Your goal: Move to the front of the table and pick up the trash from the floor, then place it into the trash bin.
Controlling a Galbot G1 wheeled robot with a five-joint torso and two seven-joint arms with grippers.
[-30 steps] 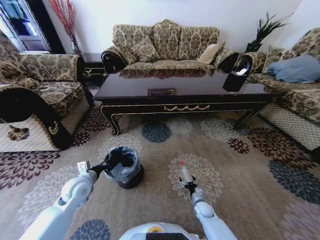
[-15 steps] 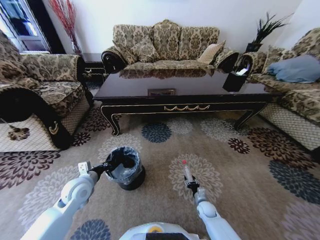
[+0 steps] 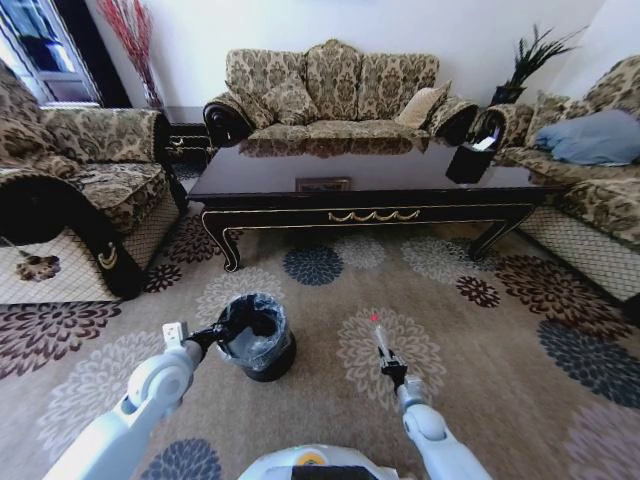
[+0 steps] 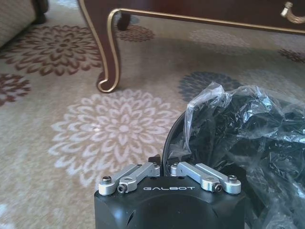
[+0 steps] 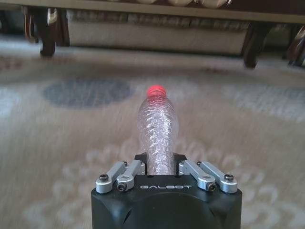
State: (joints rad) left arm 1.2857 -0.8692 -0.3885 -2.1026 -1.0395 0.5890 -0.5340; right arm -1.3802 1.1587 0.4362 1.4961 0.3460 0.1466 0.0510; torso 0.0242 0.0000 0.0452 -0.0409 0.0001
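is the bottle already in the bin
No, the bottle is clamped in the right claw above the carpet, with the bin off to its left, held at the rim by the left claw.

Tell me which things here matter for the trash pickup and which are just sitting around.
Job things:
- clear plastic bottle, shut in the right gripper
- trash bin, its rim held by the left gripper
- floor
- table

Just about:
- sofa
- tissue holder

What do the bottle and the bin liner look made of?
Bottle in the right hand: clear, ribbed, likely thin plastic, with a red cap. Bin liner, pinched by the left hand: glossy, crinkled clear film, probably plastic.
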